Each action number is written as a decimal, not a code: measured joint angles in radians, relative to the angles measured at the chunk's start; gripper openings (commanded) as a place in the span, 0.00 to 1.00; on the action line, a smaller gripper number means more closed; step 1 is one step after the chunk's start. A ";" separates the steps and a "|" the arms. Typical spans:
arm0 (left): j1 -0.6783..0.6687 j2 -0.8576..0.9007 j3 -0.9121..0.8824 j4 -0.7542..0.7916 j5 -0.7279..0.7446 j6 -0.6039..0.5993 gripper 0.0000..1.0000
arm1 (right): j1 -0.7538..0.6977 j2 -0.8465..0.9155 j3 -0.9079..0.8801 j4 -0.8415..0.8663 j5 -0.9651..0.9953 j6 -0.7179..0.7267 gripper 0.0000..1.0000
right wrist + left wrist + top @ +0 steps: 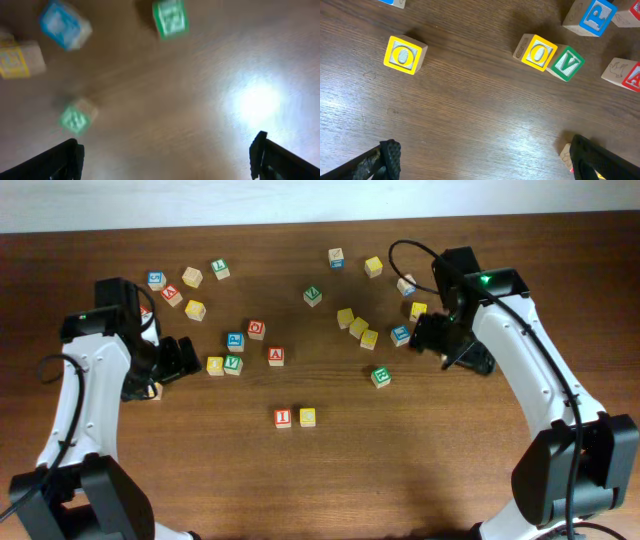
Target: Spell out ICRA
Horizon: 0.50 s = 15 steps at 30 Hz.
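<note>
In the overhead view a red "I" cube (283,417) and a yellow "C" cube (307,417) sit side by side, a small gap between them, at the table's middle front. The red "A" cube (276,356) lies above them to the left, and the green "R" cube (381,377) to the right. My left gripper (190,357) is open, left of the "A" cube (622,72), with bare wood between its fingers (390,157). My right gripper (418,332) is open above and right of the "R". Its wrist view is blurred, so letters there cannot be read.
Beside the left gripper (482,150) lie a yellow "O" cube (536,51), a green "V" cube (566,62), a blue "P" cube (592,17) and another yellow "O" cube (403,54). A small cube (565,155) lies below its right finger. Several more cubes are scattered across the back.
</note>
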 measured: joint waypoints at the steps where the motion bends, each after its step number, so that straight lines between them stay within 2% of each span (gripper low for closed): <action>1: 0.000 0.000 0.000 -0.001 0.000 -0.013 0.99 | 0.000 0.000 0.000 -0.031 -0.036 0.000 0.98; 7: 0.000 0.000 0.000 -0.053 0.053 -0.096 0.99 | 0.000 0.000 0.000 0.003 -0.300 0.000 0.98; 12: 0.000 0.000 0.000 -0.045 0.103 -0.110 0.99 | 0.000 0.000 0.000 0.114 -0.357 -0.004 0.98; 15: 0.000 0.000 0.000 -0.006 0.116 -0.113 0.99 | 0.000 0.000 -0.001 0.200 -0.361 -0.071 0.98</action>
